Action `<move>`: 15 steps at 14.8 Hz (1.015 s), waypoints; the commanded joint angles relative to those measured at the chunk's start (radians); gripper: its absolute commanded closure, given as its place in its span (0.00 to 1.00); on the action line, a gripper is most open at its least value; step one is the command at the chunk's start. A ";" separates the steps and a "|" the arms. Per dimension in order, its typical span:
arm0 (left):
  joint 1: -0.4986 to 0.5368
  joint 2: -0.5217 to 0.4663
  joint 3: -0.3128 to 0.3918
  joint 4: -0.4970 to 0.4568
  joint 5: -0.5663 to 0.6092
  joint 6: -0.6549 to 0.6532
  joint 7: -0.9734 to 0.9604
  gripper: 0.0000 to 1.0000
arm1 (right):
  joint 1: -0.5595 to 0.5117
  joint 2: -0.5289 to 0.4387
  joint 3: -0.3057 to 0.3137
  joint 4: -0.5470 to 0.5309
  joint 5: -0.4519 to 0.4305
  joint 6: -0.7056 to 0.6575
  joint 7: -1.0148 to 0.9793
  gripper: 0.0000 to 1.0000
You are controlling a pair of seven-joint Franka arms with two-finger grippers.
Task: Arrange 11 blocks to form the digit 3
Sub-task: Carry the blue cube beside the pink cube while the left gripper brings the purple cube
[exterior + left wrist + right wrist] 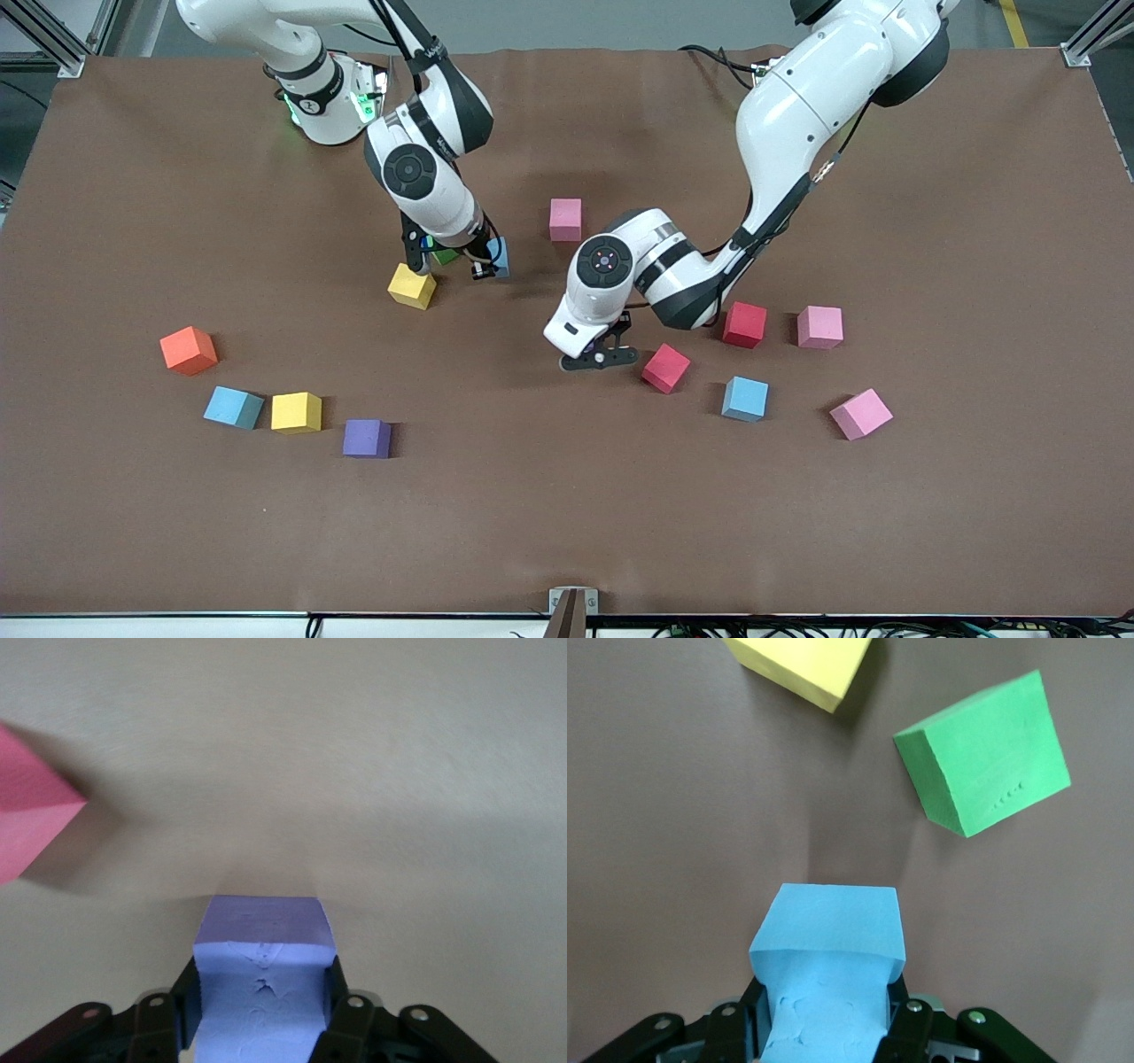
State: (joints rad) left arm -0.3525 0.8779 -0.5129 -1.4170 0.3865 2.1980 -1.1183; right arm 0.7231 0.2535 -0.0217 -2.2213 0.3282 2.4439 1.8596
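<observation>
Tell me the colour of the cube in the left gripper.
Purple cube, clearest in the left wrist view.

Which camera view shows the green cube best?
The right wrist view: the green cube shows there whole, on the table beside a yellow cube. In the front view only a green sliver shows past the right arm. The left wrist view does not show it.

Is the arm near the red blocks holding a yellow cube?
No, the left gripper is closing on a purple cube, seen between its fingers.
</observation>
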 commanded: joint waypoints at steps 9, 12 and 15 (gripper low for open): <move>0.424 -0.286 -0.331 -0.422 -0.001 -0.003 -0.599 0.59 | -0.007 -0.102 0.124 -0.218 0.161 0.225 0.016 1.00; 0.435 -0.333 -0.360 -0.508 0.005 0.092 -0.906 0.60 | -0.005 -0.102 0.176 -0.232 0.193 0.291 0.015 1.00; 0.431 -0.396 -0.360 -0.608 0.015 0.196 -1.193 0.60 | -0.005 -0.100 0.184 -0.232 0.193 0.291 0.018 1.00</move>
State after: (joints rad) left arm 0.0713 0.5672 -0.8726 -1.9272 0.3886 2.3335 -2.1509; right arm 0.7235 0.1991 0.1490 -2.4081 0.4911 2.7203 1.8743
